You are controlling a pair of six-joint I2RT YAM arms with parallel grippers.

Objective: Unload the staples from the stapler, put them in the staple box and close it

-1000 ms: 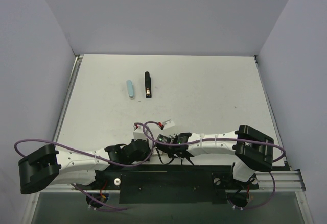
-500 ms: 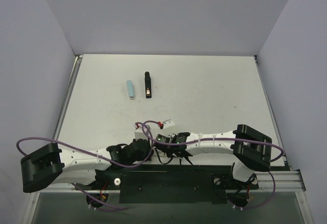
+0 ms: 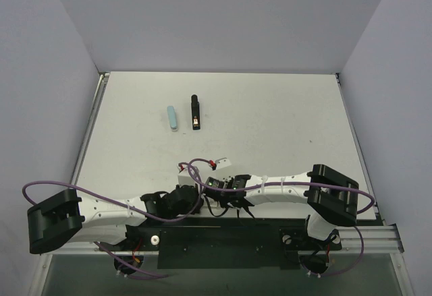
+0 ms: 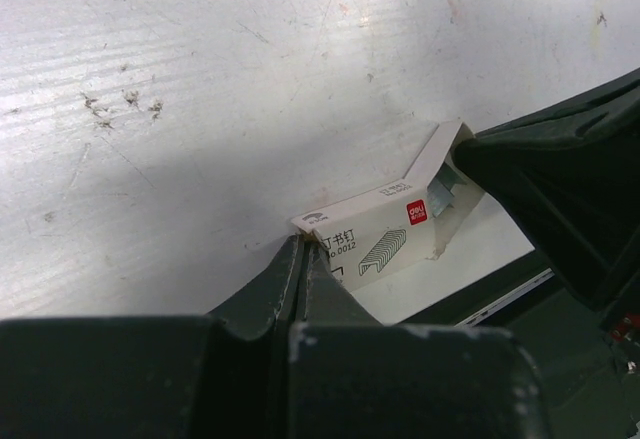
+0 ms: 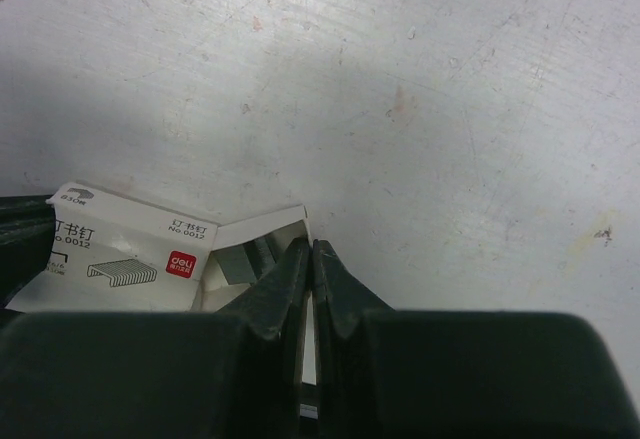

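Note:
The slim black stapler (image 3: 195, 112) lies closed on the far part of the table, a little left of centre, well away from both arms. My left gripper (image 3: 187, 181) (image 4: 303, 245) is shut, its tips touching one corner of a white staple box (image 3: 202, 168) (image 4: 385, 239). My right gripper (image 3: 226, 176) (image 5: 312, 249) is shut, its tips at the open flap end of the same box (image 5: 130, 244), where grey staple strips (image 5: 245, 259) show inside. Both grippers rest low near the table's front edge.
A pale blue bar (image 3: 173, 118) lies just left of the stapler. Purple cables loop over both arms. Grey walls enclose the table on three sides. A black rail (image 3: 223, 239) runs along the front edge.
The left arm has shifted very slightly. The stapler, blue bar and box have not moved.

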